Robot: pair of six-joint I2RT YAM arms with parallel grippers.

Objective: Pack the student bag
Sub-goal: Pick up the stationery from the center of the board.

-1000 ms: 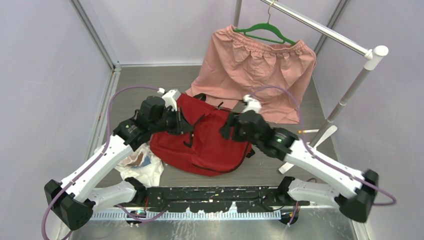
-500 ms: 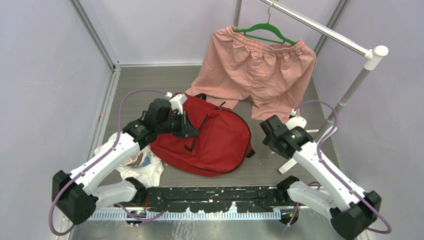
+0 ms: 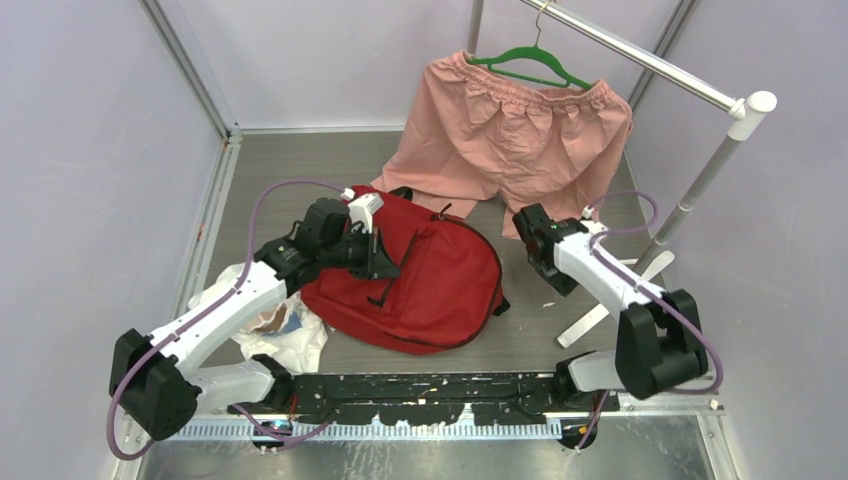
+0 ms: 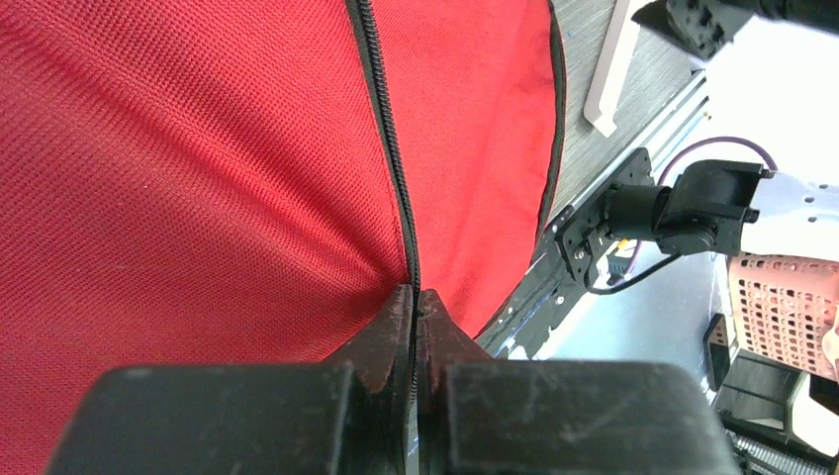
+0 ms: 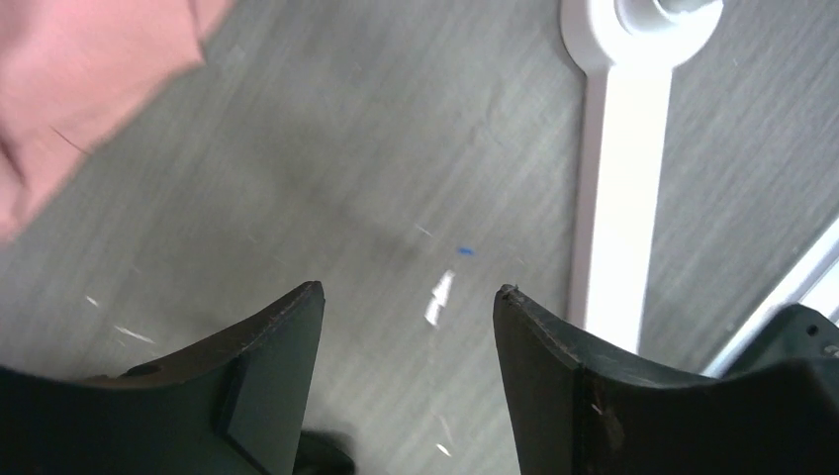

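Note:
The red student bag (image 3: 430, 285) lies flat in the middle of the table. My left gripper (image 3: 383, 258) rests on its upper left part. In the left wrist view the left gripper (image 4: 416, 293) is shut on the bag's black zipper line (image 4: 391, 148), with red fabric (image 4: 178, 178) filling the view. My right gripper (image 3: 548, 272) is off the bag, to its right, above bare table. In the right wrist view the right gripper (image 5: 408, 291) is open and empty over grey table.
Pink shorts (image 3: 510, 150) hang on a green hanger (image 3: 530, 62) from a white rack (image 3: 700, 170) at the back; the rack's white foot (image 5: 604, 208) lies right of my right gripper. A white plastic bag (image 3: 275, 325) lies left of the backpack.
My right arm has pulled away from the bag and folded back to the right, gripper now open over bare table. My left gripper has shifted slightly right along the bag.

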